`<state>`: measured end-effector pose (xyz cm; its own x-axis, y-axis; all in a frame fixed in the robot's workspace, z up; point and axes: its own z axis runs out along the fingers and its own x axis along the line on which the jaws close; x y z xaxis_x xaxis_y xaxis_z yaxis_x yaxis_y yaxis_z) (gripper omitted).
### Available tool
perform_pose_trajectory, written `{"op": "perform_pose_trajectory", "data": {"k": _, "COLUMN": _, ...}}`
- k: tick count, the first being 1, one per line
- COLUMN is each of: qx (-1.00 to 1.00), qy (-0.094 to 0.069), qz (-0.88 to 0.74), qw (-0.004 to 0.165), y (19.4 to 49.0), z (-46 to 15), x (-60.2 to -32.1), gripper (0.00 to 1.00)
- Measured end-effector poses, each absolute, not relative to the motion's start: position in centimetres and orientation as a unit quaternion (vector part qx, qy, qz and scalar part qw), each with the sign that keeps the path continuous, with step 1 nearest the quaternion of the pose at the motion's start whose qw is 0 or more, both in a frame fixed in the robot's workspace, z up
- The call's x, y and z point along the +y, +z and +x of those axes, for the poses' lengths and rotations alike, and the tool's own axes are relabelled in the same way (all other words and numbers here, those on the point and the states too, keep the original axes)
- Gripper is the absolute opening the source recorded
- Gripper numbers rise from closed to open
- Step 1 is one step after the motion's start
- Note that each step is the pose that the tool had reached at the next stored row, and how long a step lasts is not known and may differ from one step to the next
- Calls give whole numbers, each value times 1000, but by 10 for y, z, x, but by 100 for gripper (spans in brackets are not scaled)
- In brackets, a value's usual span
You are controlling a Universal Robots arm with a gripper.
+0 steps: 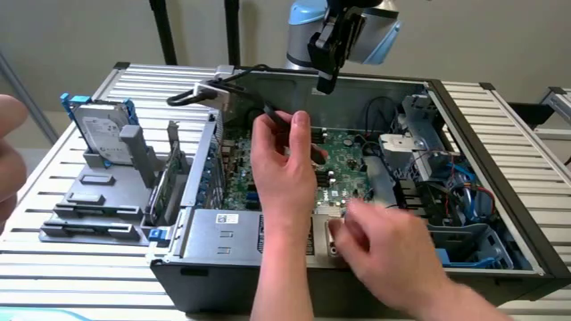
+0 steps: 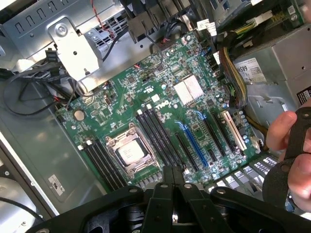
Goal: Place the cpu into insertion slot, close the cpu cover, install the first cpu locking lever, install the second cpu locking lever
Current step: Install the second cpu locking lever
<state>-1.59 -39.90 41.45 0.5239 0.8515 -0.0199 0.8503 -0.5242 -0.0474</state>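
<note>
In the wrist view the green board (image 2: 160, 107) lies inside the open computer case. The insertion slot (image 2: 146, 168) is a small square socket with a silvery rim, and the pale cpu (image 2: 131, 154) sits flat in its middle. The cpu cover (image 2: 114, 144), a thin metal frame, lies down around the chip. My gripper (image 2: 172, 175) hangs well above the board, fingers together and holding nothing. In the exterior view my gripper (image 1: 327, 83) is high over the case's back wall. A person's hands (image 1: 283, 160) reach into the case below it.
One hand (image 2: 291, 145) holds a black strap at the case's side in the wrist view. Long black and blue slots (image 2: 189, 143) run beside the socket. Cable bundles (image 2: 232, 73) and a metal bracket (image 2: 77, 48) border the board. A drive caddy (image 1: 103, 134) stands at the exterior view's left.
</note>
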Motion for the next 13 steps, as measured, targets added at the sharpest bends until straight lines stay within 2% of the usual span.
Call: {"op": "perform_pose_trajectory", "data": {"k": 13, "qx": -486, "qy": 20, "qz": -874, "qw": 16, "y": 415, "z": -15, "x": -399, "gripper": 11}}
